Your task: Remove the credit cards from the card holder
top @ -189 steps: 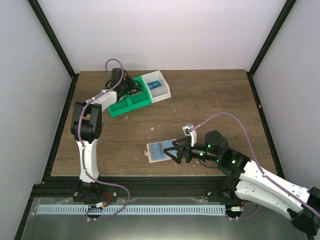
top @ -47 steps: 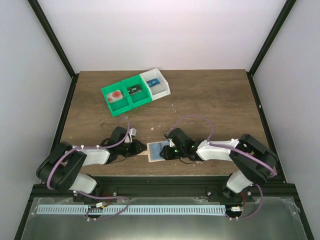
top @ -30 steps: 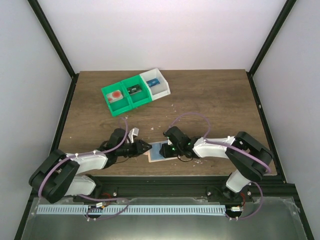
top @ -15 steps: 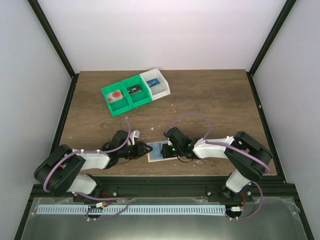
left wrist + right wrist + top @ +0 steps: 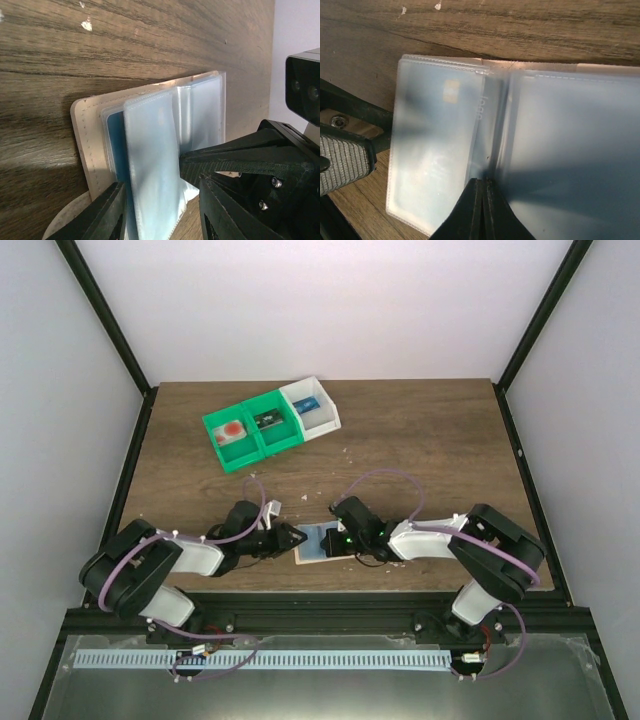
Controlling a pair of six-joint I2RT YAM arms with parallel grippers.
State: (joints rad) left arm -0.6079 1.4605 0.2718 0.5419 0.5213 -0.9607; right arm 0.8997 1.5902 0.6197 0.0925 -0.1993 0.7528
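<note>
The tan card holder (image 5: 303,552) lies open near the table's front edge, its clear sleeves (image 5: 152,150) fanned out. A blue credit card (image 5: 116,145) sits in the lowest sleeve. Another card with a chip (image 5: 436,145) shows through a sleeve in the right wrist view. My left gripper (image 5: 162,212) (image 5: 294,537) is at the holder's left edge, jaws apart on either side of a raised sleeve leaf. My right gripper (image 5: 483,186) (image 5: 336,537) is shut, its tips pressed onto the fold between the sleeves.
Two joined green bins (image 5: 250,430) and a white bin (image 5: 312,410) stand at the back left, each with a small item inside. Both arms lie low along the front of the table, facing each other across the holder.
My left gripper has moved toward the table's front, onto the holder's left edge and its jaws have spread a little. The right gripper has closed on the sleeves' fold.
</note>
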